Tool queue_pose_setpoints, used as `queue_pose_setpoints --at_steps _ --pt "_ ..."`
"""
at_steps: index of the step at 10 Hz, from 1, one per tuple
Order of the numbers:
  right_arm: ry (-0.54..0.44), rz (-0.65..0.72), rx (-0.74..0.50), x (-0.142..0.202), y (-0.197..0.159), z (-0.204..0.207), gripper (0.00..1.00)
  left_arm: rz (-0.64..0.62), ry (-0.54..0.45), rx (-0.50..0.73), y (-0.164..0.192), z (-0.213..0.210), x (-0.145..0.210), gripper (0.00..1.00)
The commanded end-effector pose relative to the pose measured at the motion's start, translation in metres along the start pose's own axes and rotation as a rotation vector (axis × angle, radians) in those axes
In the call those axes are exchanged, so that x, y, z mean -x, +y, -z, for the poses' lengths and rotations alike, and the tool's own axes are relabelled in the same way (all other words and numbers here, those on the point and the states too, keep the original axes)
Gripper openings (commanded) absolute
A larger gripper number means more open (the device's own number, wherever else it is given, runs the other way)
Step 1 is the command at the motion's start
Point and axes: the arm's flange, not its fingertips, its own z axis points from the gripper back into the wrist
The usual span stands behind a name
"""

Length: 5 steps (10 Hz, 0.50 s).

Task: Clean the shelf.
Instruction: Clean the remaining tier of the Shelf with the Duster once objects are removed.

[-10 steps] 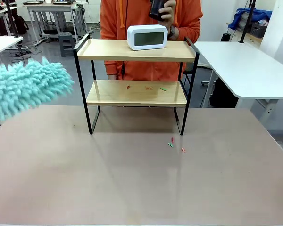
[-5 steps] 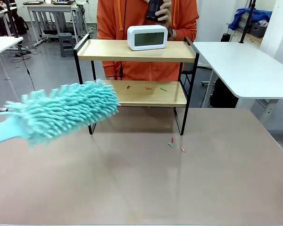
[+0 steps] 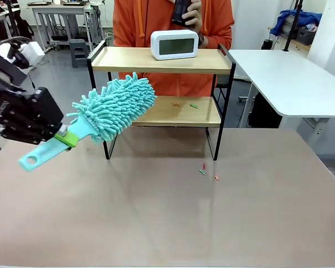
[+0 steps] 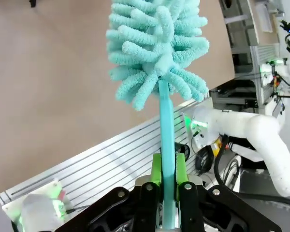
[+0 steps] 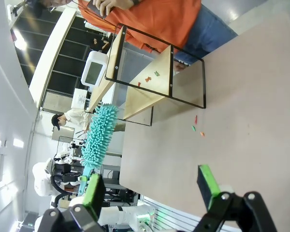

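Approach step: L gripper clamped on duster handle, head by left end of shelf (mid far edge of worktop), prob. no contact yet; R gripper jaws apart, idle; next, sweep scraps off lower board.

Duster swung in from the picture's left edge to the shelf's left end. Left gripper, clamped on its handle, entered front view.

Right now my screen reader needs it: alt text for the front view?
The left hand holds a teal duster by its handle, head in front of the shelf. A clock stands on top; scraps lie on the lower board.
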Motion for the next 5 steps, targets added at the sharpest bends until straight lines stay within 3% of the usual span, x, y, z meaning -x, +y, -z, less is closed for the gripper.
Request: queue_pose_setpoints --at_steps 1,5 --pt "-0.017 -0.025 -0.023 -0.003 0.001 0.001 1.0 0.017 0.002 0.008 -0.002 -0.015 0.013 0.12" --pt "-0.017 -0.025 -0.023 -0.003 0.001 0.001 1.0 0.009 0.025 -0.005 0.002 0.017 -0.012 0.12"
